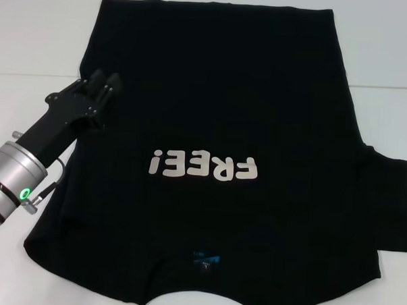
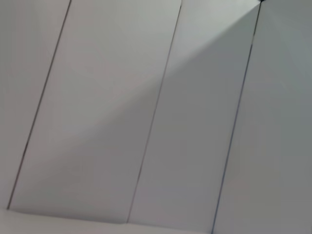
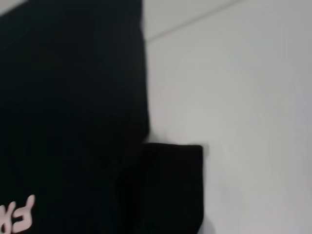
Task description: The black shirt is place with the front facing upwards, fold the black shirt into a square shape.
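The black shirt (image 1: 219, 112) lies flat on the white table, front up. Its white "FREE!" print (image 1: 203, 166) reads upside down, and the blue neck label (image 1: 206, 257) is at the near edge. The shirt's right sleeve (image 1: 390, 201) is spread out to the side. No sleeve sticks out on its left side, where the edge runs straight. My left gripper (image 1: 105, 81) hovers over that left edge, part open, with no cloth visibly between its fingers. The right wrist view shows the shirt (image 3: 73, 97) with its sleeve (image 3: 170, 185). My right gripper is out of view.
The white table (image 1: 32, 44) shows bare to the left of the shirt and beyond its right side (image 1: 387, 113). The left wrist view holds only pale panels (image 2: 146, 122) with thin seams.
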You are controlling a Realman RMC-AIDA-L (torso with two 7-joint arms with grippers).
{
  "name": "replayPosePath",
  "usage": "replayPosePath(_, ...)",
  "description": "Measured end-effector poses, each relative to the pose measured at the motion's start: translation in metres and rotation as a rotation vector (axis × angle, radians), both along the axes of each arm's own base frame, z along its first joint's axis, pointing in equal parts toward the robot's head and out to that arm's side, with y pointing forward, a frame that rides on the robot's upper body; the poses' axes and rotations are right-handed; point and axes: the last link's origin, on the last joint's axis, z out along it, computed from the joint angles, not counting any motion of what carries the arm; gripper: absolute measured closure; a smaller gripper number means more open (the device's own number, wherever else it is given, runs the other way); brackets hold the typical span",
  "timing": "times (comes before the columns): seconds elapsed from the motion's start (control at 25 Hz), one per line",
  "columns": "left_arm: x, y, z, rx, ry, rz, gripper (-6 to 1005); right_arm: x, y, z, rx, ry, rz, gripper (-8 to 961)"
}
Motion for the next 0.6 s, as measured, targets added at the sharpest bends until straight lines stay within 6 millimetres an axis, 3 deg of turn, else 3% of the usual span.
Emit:
replayPosePath(0.32,-0.004,0.0,0.001,0.036,-0.003,0.029,695,0.018,0.012,-0.03,-0.009,0.018,-0.015,32)
replayPosePath(0.6,-0.003,0.001,0.0,0.033,-0.004,0.034,695,0.018,0.017,-0.05,-0.039,0.052,0.003,37)
